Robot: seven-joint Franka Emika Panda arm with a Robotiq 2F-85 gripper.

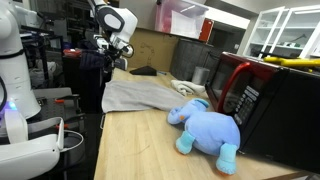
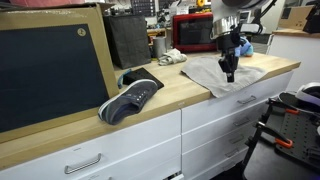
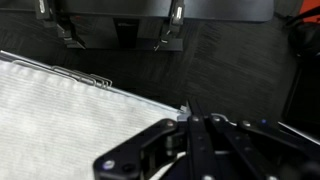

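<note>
While I kept watch over the counter point(image 2: 172, 102), the gripper point(image 3: 190, 116) stood fully closed | tips at the grey cloth point(image 3: 70, 115) edge; I judged the tips hovered above the thin fabric, holding none | cloth lay spread near the blue plush point(image 1: 205, 130).

I find both exterior views evenly lit from overhead. The pale surface point(image 1: 140, 140) reads bright, with a soft shadow below the fingers point(image 2: 229, 70). The wrist view is dimmer: the fingers are dark and out of focus, the cloth point(image 3: 60, 115) beside them is nearly washed out, and the ground beyond them is murky. All frames are coarse.
</note>
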